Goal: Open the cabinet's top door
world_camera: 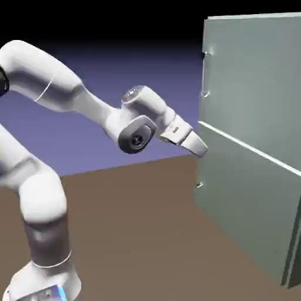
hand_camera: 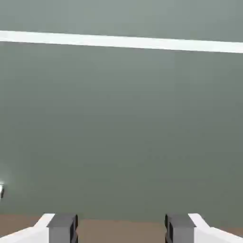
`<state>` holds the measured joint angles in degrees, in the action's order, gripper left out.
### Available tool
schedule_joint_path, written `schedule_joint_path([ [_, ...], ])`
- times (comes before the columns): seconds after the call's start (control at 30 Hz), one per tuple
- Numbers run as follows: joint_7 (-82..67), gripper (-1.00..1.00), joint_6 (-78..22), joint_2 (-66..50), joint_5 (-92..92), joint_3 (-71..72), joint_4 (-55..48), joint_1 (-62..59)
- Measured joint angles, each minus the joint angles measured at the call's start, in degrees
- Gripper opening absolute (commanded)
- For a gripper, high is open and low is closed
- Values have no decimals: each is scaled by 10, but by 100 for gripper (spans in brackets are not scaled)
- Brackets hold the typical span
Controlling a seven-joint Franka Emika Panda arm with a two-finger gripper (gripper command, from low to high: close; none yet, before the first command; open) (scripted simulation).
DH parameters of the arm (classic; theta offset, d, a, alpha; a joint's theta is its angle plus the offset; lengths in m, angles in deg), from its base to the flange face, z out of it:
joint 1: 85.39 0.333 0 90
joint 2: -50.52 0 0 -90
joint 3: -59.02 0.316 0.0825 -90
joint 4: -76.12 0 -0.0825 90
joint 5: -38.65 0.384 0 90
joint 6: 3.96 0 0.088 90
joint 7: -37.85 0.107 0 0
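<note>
On the brown floor (world_camera: 135, 235) the cabinet (world_camera: 253, 176) stands tall, top door (world_camera: 253, 76) handle (world_camera: 205, 74) vertical, pincer (world_camera: 201, 148) wide, empty.

Pincer (world_camera: 201, 148) left of cabinet (world_camera: 253, 141), apart.

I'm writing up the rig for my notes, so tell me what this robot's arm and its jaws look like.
The arm is glossy white, built from rounded, tube-like segments with thin grey seams at the joints. A grey disc with a dark centre caps the wrist joint. The gripper is a white, tapering block. In the hand view, its fingertips are small dark grey pads on white fingers. A blue glow shows at the base. No cables are visible.
</note>
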<state>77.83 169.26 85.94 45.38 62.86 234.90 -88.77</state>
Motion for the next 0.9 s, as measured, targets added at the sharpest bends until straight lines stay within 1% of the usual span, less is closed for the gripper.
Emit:
schedule_joint_path([
  [0.9,-248,0,-79,276,673,384,-222,-407],
])
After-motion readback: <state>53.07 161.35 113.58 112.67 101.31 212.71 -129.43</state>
